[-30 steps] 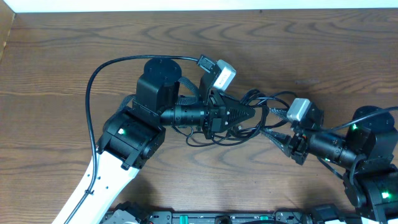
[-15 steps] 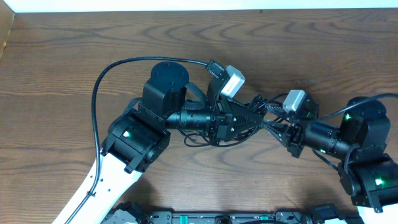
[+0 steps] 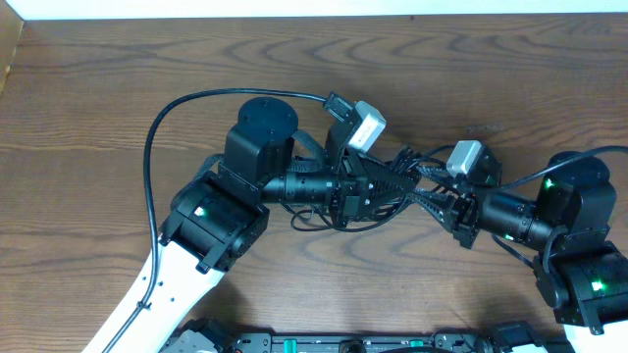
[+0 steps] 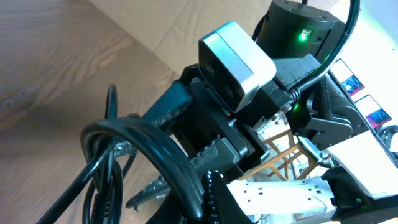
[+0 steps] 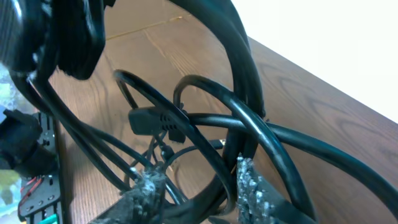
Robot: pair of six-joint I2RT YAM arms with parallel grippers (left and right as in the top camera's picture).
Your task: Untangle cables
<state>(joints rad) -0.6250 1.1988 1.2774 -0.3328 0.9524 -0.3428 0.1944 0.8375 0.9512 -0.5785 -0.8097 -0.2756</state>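
Overhead, limp, light cables (image 3: 420,188) bunch mid-table, best pinched near a plug; left gripper (image 3: 395,181) closed, seemingly on a strand, right gripper (image 5: 199,186) parted astride loops.

Left claw (image 3: 404,182) pinched closed, meeting the right claw (image 5: 199,180), fingers parted.
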